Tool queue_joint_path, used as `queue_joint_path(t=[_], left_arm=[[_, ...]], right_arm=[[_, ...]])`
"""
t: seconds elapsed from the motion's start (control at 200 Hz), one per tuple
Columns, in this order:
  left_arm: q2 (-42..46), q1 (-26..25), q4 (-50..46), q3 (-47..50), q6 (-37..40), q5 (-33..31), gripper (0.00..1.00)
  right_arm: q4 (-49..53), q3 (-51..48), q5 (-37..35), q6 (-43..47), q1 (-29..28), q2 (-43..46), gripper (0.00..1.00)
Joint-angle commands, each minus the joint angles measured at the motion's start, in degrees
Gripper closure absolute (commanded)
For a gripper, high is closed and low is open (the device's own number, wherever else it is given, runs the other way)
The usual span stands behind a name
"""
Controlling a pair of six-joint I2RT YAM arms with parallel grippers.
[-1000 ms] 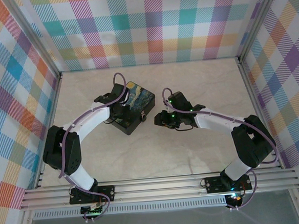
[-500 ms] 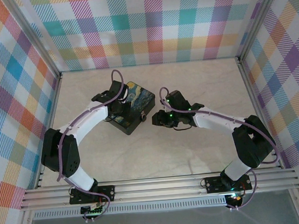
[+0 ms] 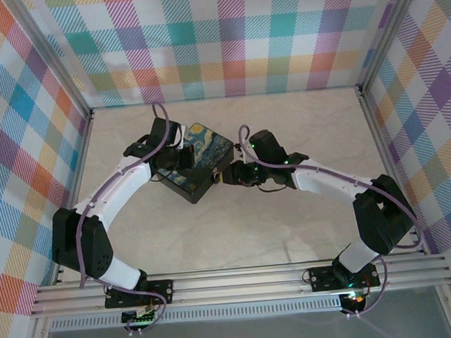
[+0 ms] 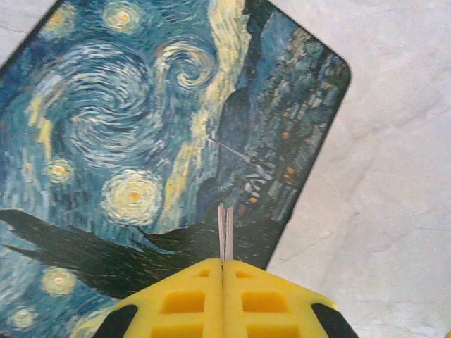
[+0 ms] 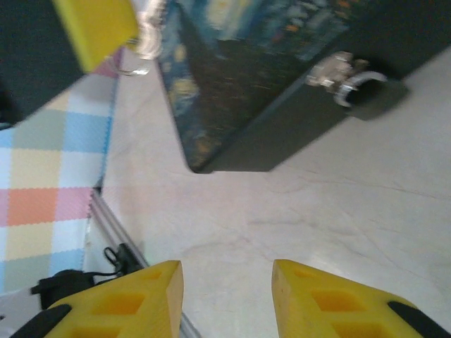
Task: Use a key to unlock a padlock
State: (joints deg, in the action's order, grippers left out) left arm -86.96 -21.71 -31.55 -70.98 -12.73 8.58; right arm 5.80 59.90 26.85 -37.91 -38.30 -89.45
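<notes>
Yellow-fingered left gripper (image 4: pixel 223 266) is pinched tight on the key (image 4: pixel 225 231), above the painted box (image 4: pixel 127 127). Padlock (image 5: pixel 371 96) hangs at the box front, apparently locked. Right gripper (image 5: pixel 227 273) half-open, empty. Inserting and turning remain.

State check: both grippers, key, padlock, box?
left gripper: shut on the key
right gripper: open, empty
key: pinched in the fingertips, above the box lid
padlock: hanging on the box's side, no key in it
box: lid shut
</notes>
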Motion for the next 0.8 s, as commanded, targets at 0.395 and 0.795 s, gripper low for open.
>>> queue_joint_path(t=[0.395, 0.795], left_arm=[[6.10, 2.29, 7.21, 4.63, -5.85, 16.88, 1.00], [6.71, 2.47, 12.46, 8.18, -8.86, 20.99, 1.00]], right_arm=[[-33.56, -0.10, 2.04, -16.47, 2.09, -10.40, 0.68], [-33.52, 4.39, 0.75, -17.02, 1.96, -13.73, 0.67]])
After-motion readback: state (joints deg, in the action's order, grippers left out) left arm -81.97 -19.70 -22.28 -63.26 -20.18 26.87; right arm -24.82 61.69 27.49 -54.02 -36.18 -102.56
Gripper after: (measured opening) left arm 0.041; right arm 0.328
